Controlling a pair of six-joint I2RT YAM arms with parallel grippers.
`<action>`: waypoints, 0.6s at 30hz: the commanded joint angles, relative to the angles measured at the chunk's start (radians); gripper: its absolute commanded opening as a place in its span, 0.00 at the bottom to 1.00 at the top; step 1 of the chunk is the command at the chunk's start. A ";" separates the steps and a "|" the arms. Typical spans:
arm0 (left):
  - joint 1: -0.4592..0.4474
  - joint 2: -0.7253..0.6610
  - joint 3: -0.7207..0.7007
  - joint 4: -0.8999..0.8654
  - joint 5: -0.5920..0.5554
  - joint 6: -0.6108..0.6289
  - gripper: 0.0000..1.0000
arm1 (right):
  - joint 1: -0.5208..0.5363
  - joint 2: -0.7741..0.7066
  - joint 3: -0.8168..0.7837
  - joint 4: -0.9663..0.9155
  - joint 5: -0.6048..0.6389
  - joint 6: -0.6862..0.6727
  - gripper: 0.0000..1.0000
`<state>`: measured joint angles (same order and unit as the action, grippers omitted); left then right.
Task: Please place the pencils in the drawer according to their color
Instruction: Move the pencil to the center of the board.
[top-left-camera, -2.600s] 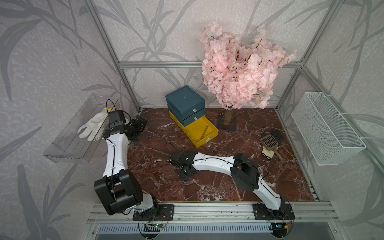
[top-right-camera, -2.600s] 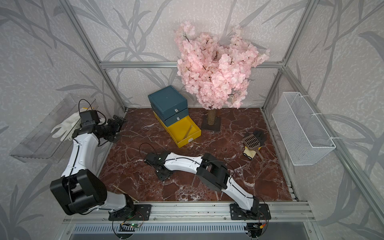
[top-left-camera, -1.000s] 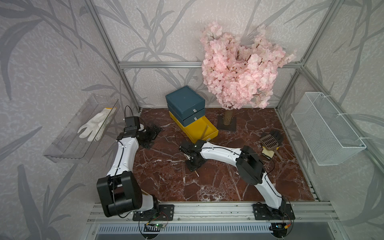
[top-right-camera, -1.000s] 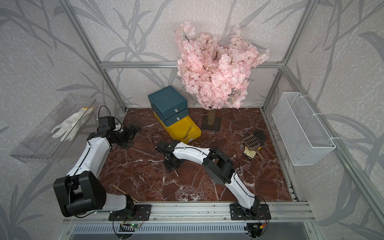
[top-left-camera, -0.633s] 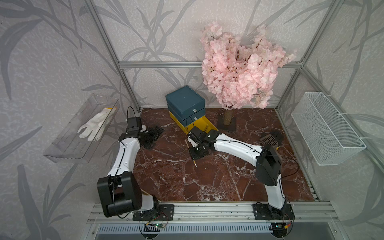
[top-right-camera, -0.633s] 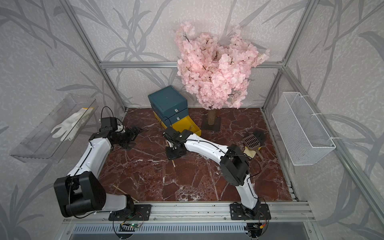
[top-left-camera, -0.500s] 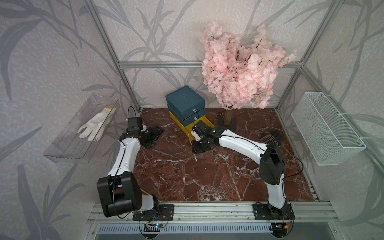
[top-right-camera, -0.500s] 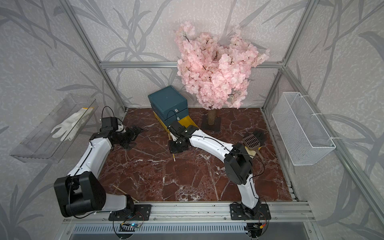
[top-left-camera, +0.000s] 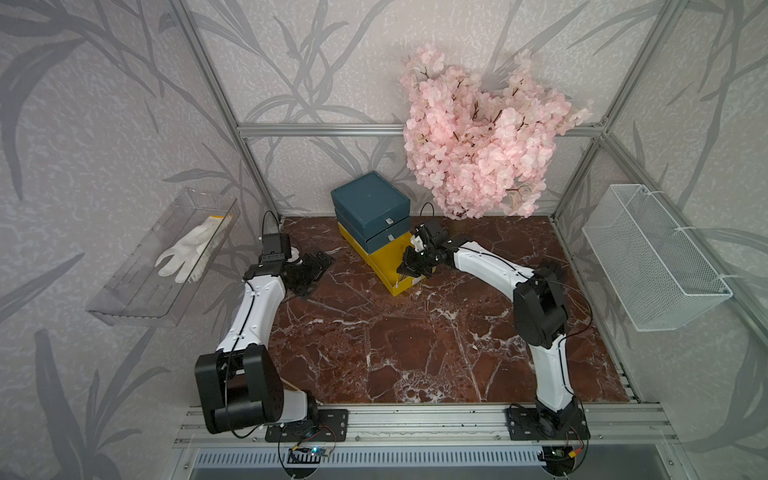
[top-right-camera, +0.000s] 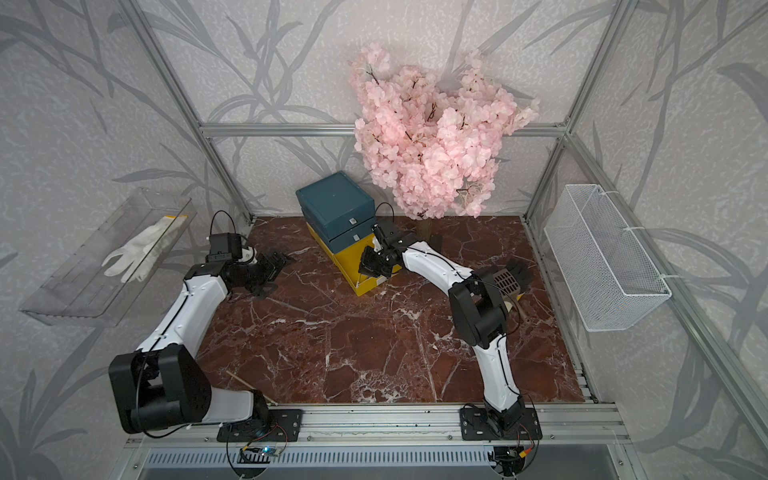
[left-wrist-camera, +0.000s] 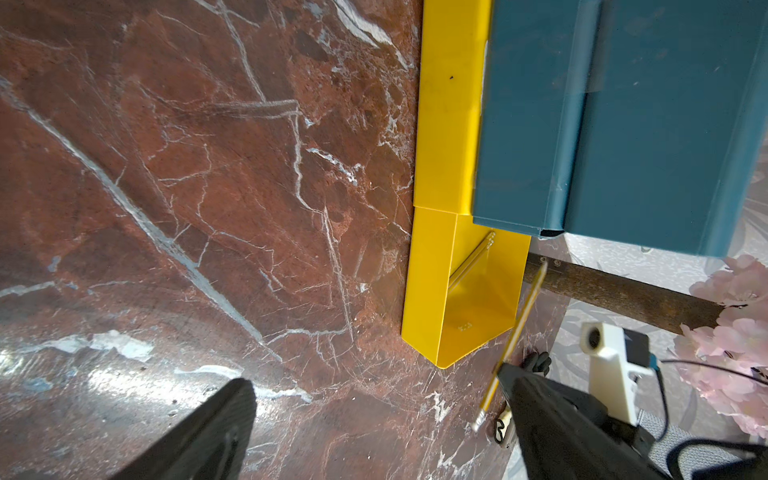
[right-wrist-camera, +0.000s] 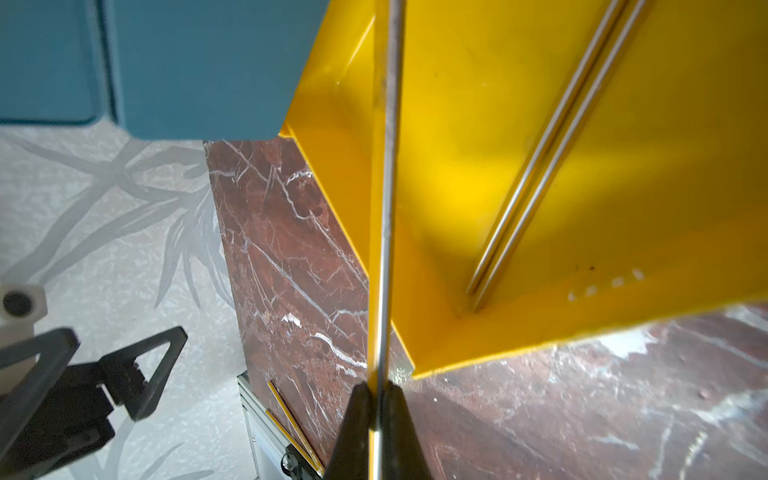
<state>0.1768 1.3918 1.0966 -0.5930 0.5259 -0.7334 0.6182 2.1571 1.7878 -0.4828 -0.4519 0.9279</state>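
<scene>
Marble in red-brown with white veins tops the table (top-left-camera: 395, 345), and at its back stands a small dark teal three-drawer chest (top-left-camera: 370, 203) with its bottom yellow drawer (top-left-camera: 384, 266) pulled out. The two teal drawers (top-left-camera: 380, 232) above it are pushed in. The right gripper (right-wrist-camera: 376, 411) is pinched tight on a long thin yellow pencil (right-wrist-camera: 388, 166), holding it over the pulled-out end of the yellow drawer, slanting along one side wall. Whether it touches the wall I cannot tell. Two more thin pencils (right-wrist-camera: 540, 158) lie side by side on the drawer's floor, touching each other. The left gripper (top-left-camera: 309, 270) hovers well above the table to the left of the chest, its jaws spread wide with nothing between them. A stray yellow pencil (top-right-camera: 249, 386) lies on the table by the left arm's base.
</scene>
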 joint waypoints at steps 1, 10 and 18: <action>-0.013 -0.016 0.005 0.009 -0.006 0.006 1.00 | -0.016 0.067 0.056 0.048 -0.029 0.074 0.00; -0.025 -0.025 0.005 0.007 -0.013 0.002 1.00 | -0.051 0.216 0.279 -0.084 0.045 0.007 0.24; -0.026 -0.050 0.014 -0.020 -0.033 0.023 1.00 | -0.020 0.111 0.262 -0.156 0.101 -0.117 0.50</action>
<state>0.1566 1.3796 1.0966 -0.5930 0.5175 -0.7330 0.5728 2.3501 2.0659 -0.5739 -0.3904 0.8856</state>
